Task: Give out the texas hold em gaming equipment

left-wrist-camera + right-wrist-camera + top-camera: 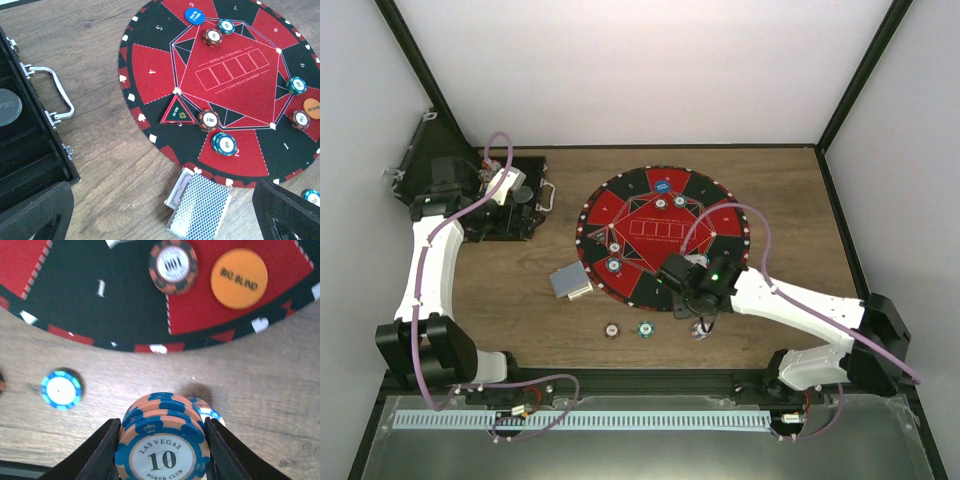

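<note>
Our right end effector is clenched on a small stack of round salmon-and-blue poker chips over the wooden tabletop, just off the near edge of the round red-and-black game mat. We should keep it level and set it down squarely. Faces point up; discs have no long axis. Our left end effector hangs released.

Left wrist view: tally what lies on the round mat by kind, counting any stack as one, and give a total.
Teal chips: 3
Brown chips: 3
Disc buttons: 2, one blue and one orange
Triangular marker: 1
Total: 9
</note>
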Robot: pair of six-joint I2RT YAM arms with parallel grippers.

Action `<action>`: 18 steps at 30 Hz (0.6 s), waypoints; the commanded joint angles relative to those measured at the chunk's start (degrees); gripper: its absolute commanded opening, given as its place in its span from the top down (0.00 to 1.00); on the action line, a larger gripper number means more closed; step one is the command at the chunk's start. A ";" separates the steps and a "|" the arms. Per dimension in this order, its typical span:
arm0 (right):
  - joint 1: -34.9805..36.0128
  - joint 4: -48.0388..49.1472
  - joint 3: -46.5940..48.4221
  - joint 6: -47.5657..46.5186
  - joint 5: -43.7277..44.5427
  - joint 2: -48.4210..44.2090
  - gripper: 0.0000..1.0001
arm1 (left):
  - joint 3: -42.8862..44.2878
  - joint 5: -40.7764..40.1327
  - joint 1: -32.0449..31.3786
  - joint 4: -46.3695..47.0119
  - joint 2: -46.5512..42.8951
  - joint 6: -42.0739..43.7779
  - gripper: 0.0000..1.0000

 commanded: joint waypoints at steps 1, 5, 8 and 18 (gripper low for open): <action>0.38 0.80 7.91 -5.25 2.85 5.67 0.72 | 0.29 0.66 0.27 -0.37 -0.37 0.83 0.00; 0.05 5.41 15.02 -11.07 3.03 14.74 0.72 | 0.35 0.60 0.27 -0.50 -0.20 0.83 0.00; -2.12 8.49 20.98 -16.09 2.19 21.78 0.72 | 0.51 0.55 0.30 -0.55 -0.21 0.75 0.00; -12.22 12.04 48.02 -28.60 -1.64 46.22 0.74 | 1.03 1.35 0.29 -0.64 0.13 0.39 0.00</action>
